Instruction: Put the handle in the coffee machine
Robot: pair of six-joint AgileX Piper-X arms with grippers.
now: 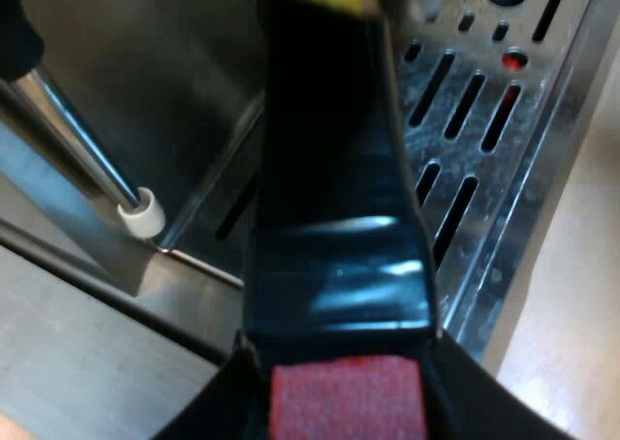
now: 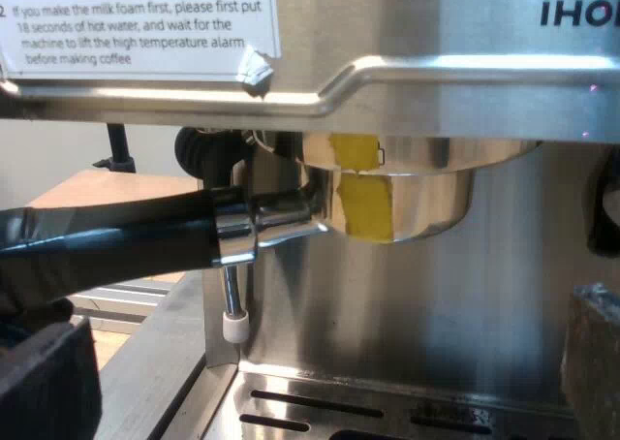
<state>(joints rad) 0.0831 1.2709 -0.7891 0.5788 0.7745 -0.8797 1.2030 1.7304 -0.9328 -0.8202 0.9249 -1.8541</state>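
Right now my left gripper (image 1: 339, 348) has its jaws clamped on the handle (image 1: 329, 169), one jaw on each side, close to the red end (image 1: 345, 401). The handle runs from the jaws up to the machine (image 2: 436, 285). It hangs over the tray (image 1: 484, 120), which has many long slots.

From the right wrist, the metal holder (image 2: 417, 203) sits up under the machine's front, touching the round part above it. Its handle sticks out sideways from there. I cannot tell if it is locked in.

My right gripper (image 2: 320, 362) is near the machine's front, lower than the holder. Its jaws are wide apart with nothing between them, and they do not touch the holder.

I count one holder with one handle, one machine and one tray. One thin steam pipe (image 2: 231, 299) with a white tip hangs beside the holder. Two yellow tape bits (image 2: 366, 207) show, one on the holder and one just above it. One sticker (image 2: 136, 18) with words is on the machine. The worktop (image 1: 581, 343) is beside the tray.
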